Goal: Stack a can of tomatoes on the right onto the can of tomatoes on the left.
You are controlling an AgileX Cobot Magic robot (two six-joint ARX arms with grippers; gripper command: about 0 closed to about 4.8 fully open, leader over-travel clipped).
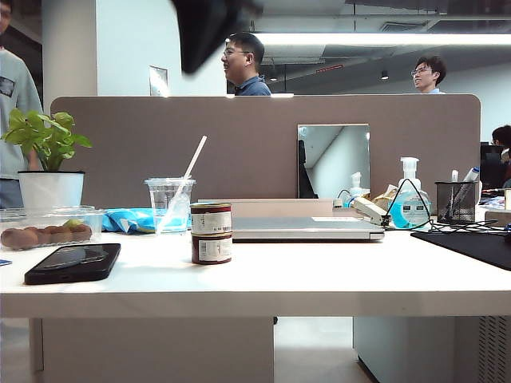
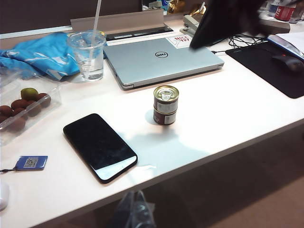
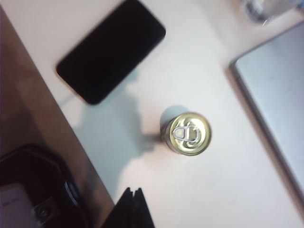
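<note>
Tomato cans stacked on office table

Upper can (image 1: 211,218) sits on lower can (image 1: 211,248); right gripper (image 3: 133,205) clenched empty above (left gripper (image 2: 134,212): state unclear).

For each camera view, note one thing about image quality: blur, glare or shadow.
Exterior view: dark blurred right arm at the top. Left wrist view: glare on the table beside the stacked cans. Right wrist view: soft overall, closed right tool blurred, can shadow falling toward the phone.
</note>
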